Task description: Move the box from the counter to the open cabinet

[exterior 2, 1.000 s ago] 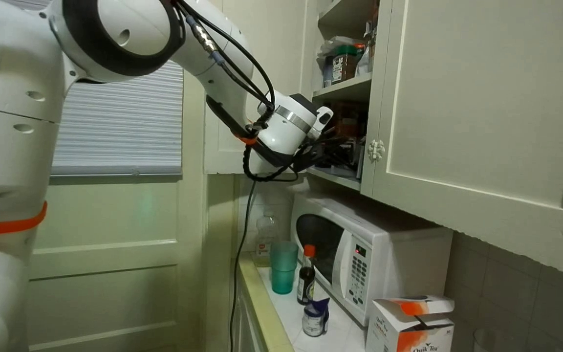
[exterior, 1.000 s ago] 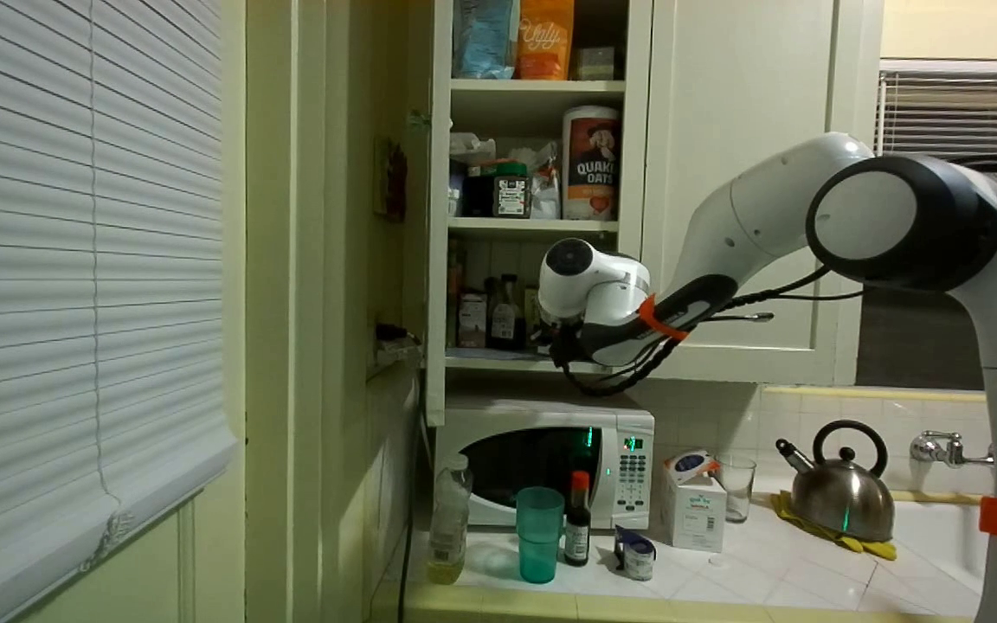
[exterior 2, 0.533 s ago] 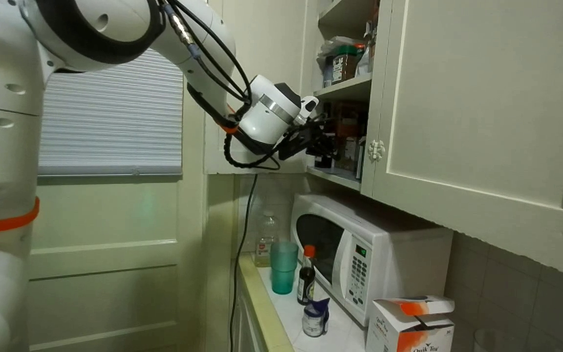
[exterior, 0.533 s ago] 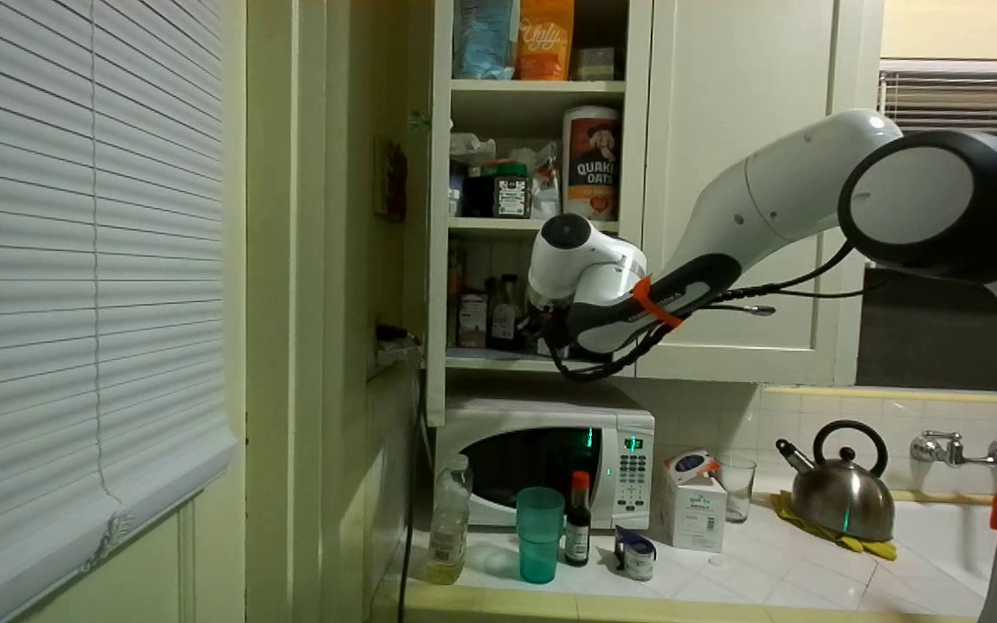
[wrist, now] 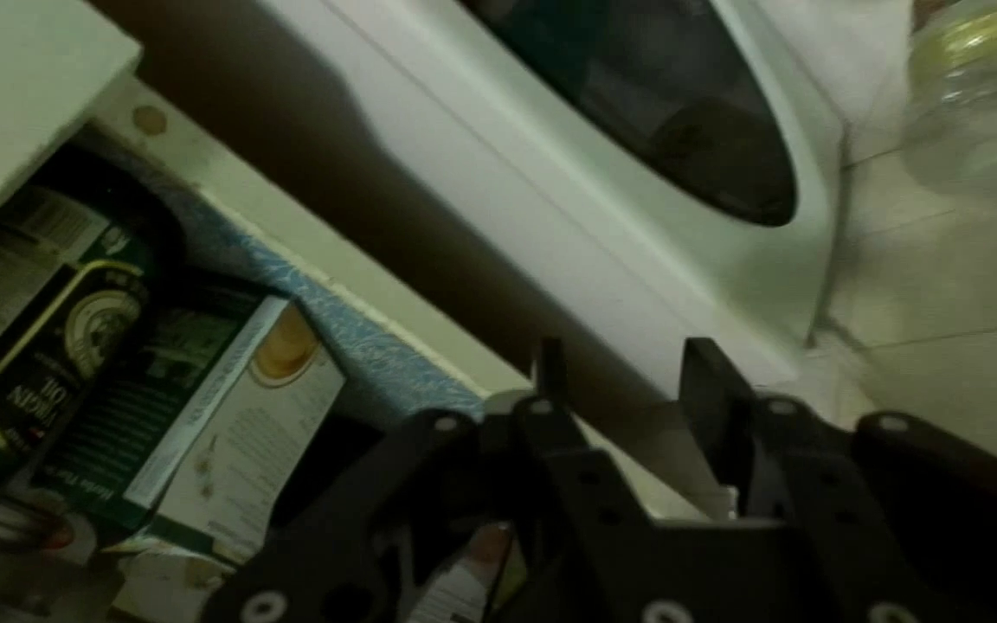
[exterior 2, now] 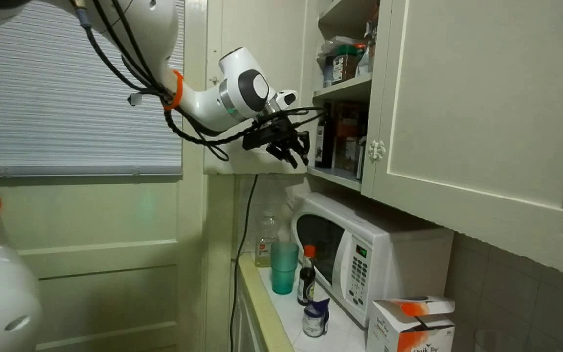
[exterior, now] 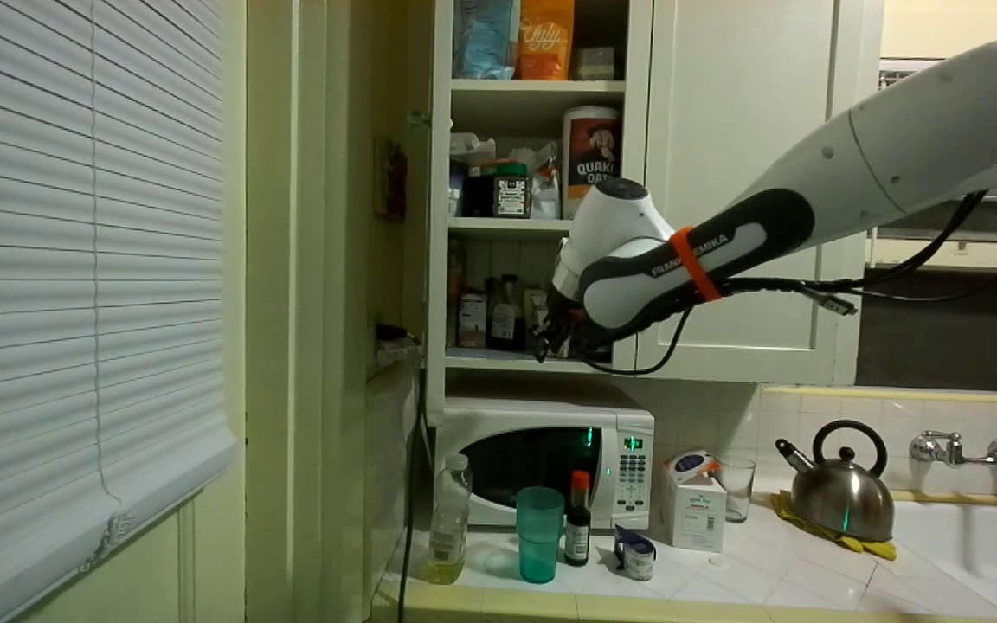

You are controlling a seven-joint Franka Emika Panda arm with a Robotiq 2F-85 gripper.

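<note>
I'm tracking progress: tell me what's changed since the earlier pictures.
The arm has swung back, away from the open cabinet, pulling the gripper back with it. The gripper now stands open with nothing visible in its grip; whether it just let something go, I can't tell. The Quik Tea carton, teal cup, microwave and kettle stayed put.

White slatted blind (exterior: 92, 285), pale green panelled door (exterior 2: 105, 215), shadowed tiled wall (exterior 2: 511, 293)
</note>
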